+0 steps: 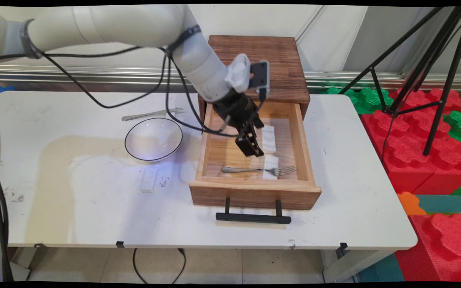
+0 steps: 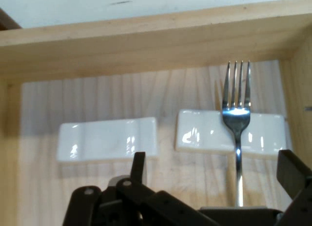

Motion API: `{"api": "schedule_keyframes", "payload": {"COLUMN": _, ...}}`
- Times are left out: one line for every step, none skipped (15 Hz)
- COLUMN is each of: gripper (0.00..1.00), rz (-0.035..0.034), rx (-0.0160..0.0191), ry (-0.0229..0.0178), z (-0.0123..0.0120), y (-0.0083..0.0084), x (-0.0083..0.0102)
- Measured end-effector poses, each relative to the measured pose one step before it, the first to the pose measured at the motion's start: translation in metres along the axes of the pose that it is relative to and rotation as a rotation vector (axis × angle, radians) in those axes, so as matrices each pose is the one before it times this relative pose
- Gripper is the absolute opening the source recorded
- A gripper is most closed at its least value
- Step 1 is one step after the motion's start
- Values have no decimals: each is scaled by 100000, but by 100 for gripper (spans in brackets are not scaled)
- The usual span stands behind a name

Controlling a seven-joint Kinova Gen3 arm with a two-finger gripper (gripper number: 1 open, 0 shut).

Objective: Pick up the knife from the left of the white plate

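Main view: pincer (image 1: 250, 149) hangs inside the open drawer (image 1: 299, 144), above its floor, between the far rest and the fork.
Pincer: fingers apart, holding nothing; in the hand view one finger (image 2: 138, 166) rises at lower centre and the other at the lower right edge.
Fork (image 1: 259, 170): lies across the drawer's near part, tines toward the right wall, neck resting on the near rest (image 1: 271, 167).
Far rest (image 1: 269, 139): white, just beside the pincer, apart from the near rest; in the hand view it is the left one (image 2: 107, 139), the fork (image 2: 237, 113) crossing the right one (image 2: 204, 132).
Drawer: pulled out of a dark wooden cabinet (image 1: 272, 60); black handle (image 1: 253, 217) faces the near edge.
Table (image 1: 358, 192): white; bowl (image 1: 153, 139) stands left of the drawer, a third rest (image 1: 148, 180) lies just nearer than the bowl, and a piece of metal cutlery (image 1: 150, 115) lies beyond the bowl.
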Motion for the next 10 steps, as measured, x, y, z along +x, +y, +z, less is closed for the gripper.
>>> {"api": "schedule_keyframes", "payload": {"gripper": 100, "rz": 208, "rx": 886, "ry": 647, "z": -1287, "y": -138, "x": -93}}
{"api": "schedule_keyframes", "payload": {"gripper": 100, "rz": -72, "rx": 936, "ry": 553, "z": -1322, "y": -167, "x": -133}}
{"api": "schedule_keyframes", "payload": {"gripper": 100, "rz": -228, "rx": 799, "ry": 395, "z": -1123, "y": -167, "x": -143}}
{"api": "schedule_keyframes", "payload": {"gripper": 100, "rz": -248, "rx": 635, "ry": 260, "z": -754, "y": -146, "x": -127}}
{"api": "schedule_keyframes", "payload": {"gripper": 100, "rz": -540, "rx": 935, "ry": 192, "z": -1113, "y": -205, "x": -238}}
{"api": "schedule_keyframes", "payload": {"gripper": 100, "rz": -930, "rx": 1236, "ry": 87, "z": -1295, "y": -296, "x": -371}}
{"api": "schedule_keyframes", "payload": {"gripper": 100, "rz": -925, "rx": 1348, "ry": -307, "z": -1280, "y": -317, "x": -473}}
{"api": "schedule_keyframes", "payload": {"gripper": 100, "rz": -818, "rx": 1254, "ry": -419, "z": -1074, "y": -291, "x": -461}}
{"api": "schedule_keyframes", "payload": {"gripper": 100, "rz": -624, "rx": 882, "ry": -314, "z": -686, "y": -222, "x": -323}}
{"api": "schedule_keyframes", "payload": {"gripper": 100, "rz": -931, "rx": 1300, "ry": -710, "z": -1009, "y": -313, "x": -567}}
